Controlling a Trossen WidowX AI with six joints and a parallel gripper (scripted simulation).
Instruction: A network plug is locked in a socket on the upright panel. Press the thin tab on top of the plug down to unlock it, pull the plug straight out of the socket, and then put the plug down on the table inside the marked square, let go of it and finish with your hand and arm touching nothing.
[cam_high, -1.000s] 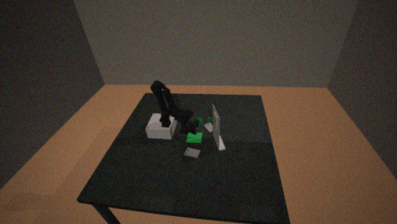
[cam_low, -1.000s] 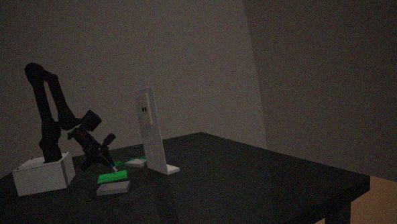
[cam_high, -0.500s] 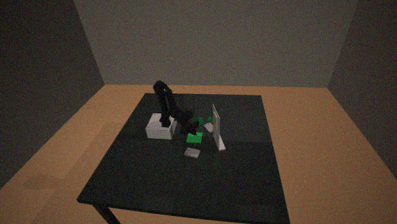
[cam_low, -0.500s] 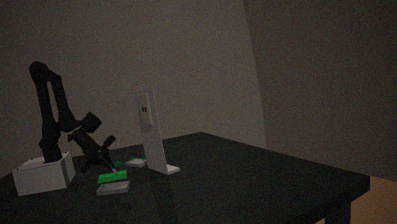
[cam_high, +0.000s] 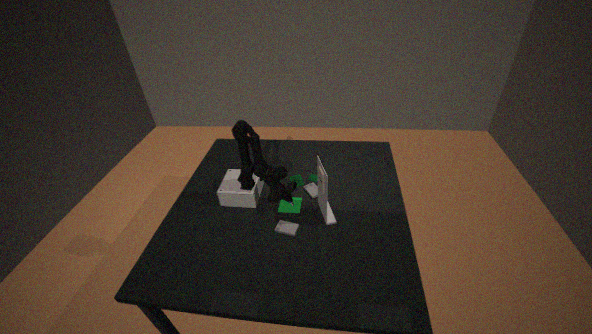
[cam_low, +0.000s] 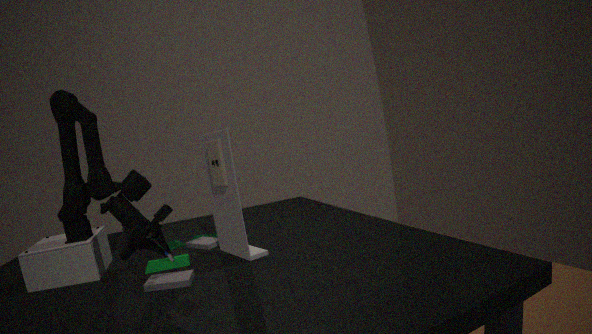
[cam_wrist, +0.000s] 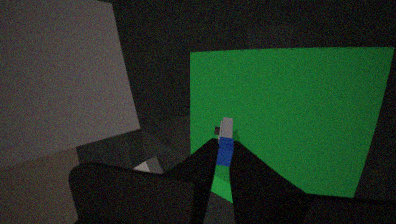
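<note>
Clamped between the dark fingers of the black gripper (cam_wrist: 225, 159), a small blue-and-white network plug (cam_wrist: 226, 141) is seen at centre of the wrist view, its tip over the bright green marked square (cam_wrist: 300, 115). At centre left of the exterior view, the white upright panel (cam_low: 226, 200) is seen beside the square.

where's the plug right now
The plug is pinched in the gripper, low over the green square; in the exterior view that's left of the upright panel.
</note>
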